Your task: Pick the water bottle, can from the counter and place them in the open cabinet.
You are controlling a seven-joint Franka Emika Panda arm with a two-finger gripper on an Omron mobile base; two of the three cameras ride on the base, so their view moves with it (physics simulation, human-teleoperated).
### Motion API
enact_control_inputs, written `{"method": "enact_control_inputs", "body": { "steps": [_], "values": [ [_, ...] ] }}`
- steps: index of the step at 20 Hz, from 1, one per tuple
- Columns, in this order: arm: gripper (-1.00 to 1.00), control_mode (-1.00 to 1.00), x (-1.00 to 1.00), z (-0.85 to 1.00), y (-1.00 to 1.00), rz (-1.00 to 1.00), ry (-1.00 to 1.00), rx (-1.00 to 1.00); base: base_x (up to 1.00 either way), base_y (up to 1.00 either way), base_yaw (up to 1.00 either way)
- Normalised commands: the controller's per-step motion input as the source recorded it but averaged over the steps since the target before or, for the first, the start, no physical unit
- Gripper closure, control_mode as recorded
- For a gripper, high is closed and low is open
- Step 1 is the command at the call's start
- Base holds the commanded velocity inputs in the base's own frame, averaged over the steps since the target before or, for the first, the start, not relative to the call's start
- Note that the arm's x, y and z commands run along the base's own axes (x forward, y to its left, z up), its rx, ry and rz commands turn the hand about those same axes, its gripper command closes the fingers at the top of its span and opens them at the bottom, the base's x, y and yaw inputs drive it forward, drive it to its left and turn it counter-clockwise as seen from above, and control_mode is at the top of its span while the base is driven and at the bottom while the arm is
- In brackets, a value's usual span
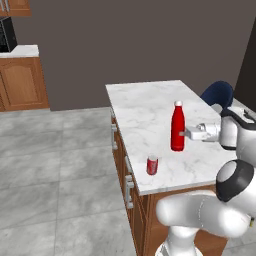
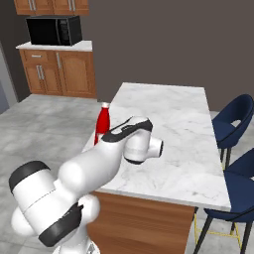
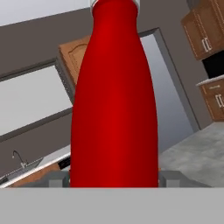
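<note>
1. Bottle [image 1: 177, 127] is held upright above the table [image 1: 145, 107], toward the robot-side half of the slab, long axis vertical.
2. Gripper [image 1: 187, 133] comes in level from the bottle's right in the left base view, at about mid-body height, holding it.
3. Hand view: bottle [image 3: 114, 105] sits dead centre, straight ahead, body between the two fingers [image 3: 56, 179]; one tip shows at each flank of the lower body.
4. Finger state: narrow, spread about as wide as the bottle and flanking it. The tips are mostly cut off at the bottom of the hand view, but the lifted bottle shows they are clamped on it.
5. Bottle base appears off the table, already lifted.
6. Can [image 1: 152, 165] stands upright near the table's front edge, left of and nearer the robot than the bottle, well apart from the gripper.
7. Right base view: the arm covers the lower part of the bottle [image 2: 102, 121]; its cap and upper body show.
8. Judgement: the grasp axis is square to the bottle's long axis, so next step is likely to be carrying the lifted bottle toward the cabinet; a tall slim body could tip if the grip is loose.
</note>
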Motion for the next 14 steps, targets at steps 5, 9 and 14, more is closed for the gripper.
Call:
{"method": "enact_control_inputs", "body": {
  "steps": [5, 9, 14],
  "values": [
    [1.0, -1.0, -0.35, 0.6, 0.0, -0.06, 0.03, 0.01, 0.0, 0.0, 0.0],
    [1.0, -1.0, -0.36, 0.36, 0.0, -0.16, 0.12, 0.0, 0.0, 0.0, 0.0],
    [1.0, -1.0, -0.33, 0.34, 0.0, -0.26, 0.18, 0.0, 0.0, 0.0, 0.0]
  ]
}}
